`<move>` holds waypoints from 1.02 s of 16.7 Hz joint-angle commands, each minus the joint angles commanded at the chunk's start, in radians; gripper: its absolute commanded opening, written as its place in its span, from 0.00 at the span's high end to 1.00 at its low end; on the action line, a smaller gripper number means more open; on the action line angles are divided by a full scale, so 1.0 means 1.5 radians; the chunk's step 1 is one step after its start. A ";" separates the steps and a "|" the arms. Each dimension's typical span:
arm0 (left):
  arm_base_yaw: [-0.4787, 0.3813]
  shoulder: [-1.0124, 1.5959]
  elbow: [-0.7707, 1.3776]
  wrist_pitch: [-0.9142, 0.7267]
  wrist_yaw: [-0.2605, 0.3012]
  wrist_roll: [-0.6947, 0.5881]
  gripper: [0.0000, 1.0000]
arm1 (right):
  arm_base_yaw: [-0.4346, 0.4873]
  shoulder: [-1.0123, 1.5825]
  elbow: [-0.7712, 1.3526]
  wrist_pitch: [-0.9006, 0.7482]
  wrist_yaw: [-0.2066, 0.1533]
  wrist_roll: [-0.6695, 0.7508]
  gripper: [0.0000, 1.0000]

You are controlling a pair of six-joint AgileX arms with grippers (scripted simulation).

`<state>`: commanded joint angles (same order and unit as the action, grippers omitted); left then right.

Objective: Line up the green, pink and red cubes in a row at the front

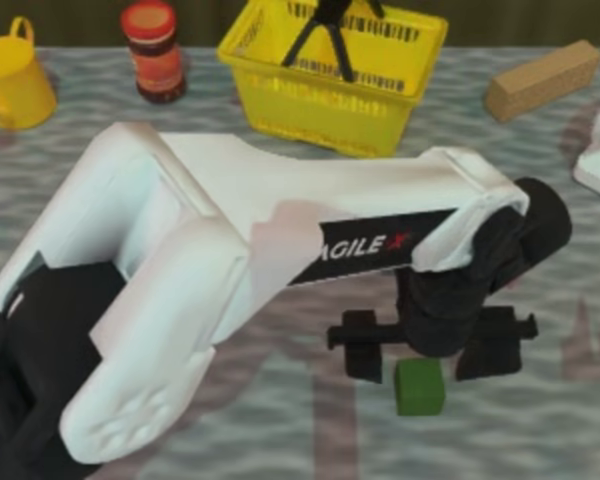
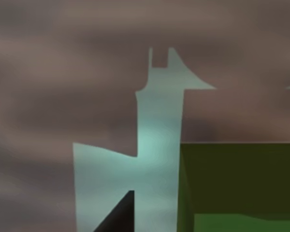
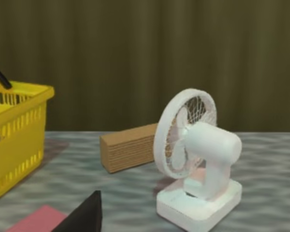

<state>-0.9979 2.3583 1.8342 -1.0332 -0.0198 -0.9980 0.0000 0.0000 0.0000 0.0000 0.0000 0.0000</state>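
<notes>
At far left of the table [image 1: 540,440], a yellow watering can [image 1: 15,82] is seen at the back edge, w/ a red-lidded jar [image 1: 154,50] beside it. Further right, a yellow basket [image 1: 332,75] is set at the back, approx. mid-table. The left arm is stretched across from the near left corner; its claw [image 1: 430,352] is held spread wide at front centre-right, fingers apart, nothing gripped. The green cube [image 1: 420,387] is found on the table just below the claw, between the finger lines and nearer the front edge; in the left wrist view it [image 2: 239,186] is seen close up, unclamped. A tan block [image 1: 542,80] is laid at back right, w/ a white fan [image 3: 198,159] near it at the right edge. A pink-red flat face [image 3: 36,220] is seen low in the right wrist view; whether it is a cube can't be told. Right claw state: can't be told.
</notes>
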 joint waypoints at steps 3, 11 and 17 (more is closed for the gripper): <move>0.000 0.000 0.000 0.000 0.000 0.000 0.00 | 0.000 0.000 0.000 0.000 0.000 0.000 0.00; 0.003 -0.005 0.026 -0.028 0.000 -0.002 0.00 | 0.000 0.000 0.000 0.000 0.000 0.000 0.00; 0.011 -0.037 0.120 -0.158 0.000 -0.004 0.00 | 0.000 0.000 0.000 0.000 0.000 0.000 0.00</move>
<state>-0.9809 2.3029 2.0146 -1.2700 -0.0205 -1.0040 0.0000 0.0000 0.0000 0.0000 0.0000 0.0000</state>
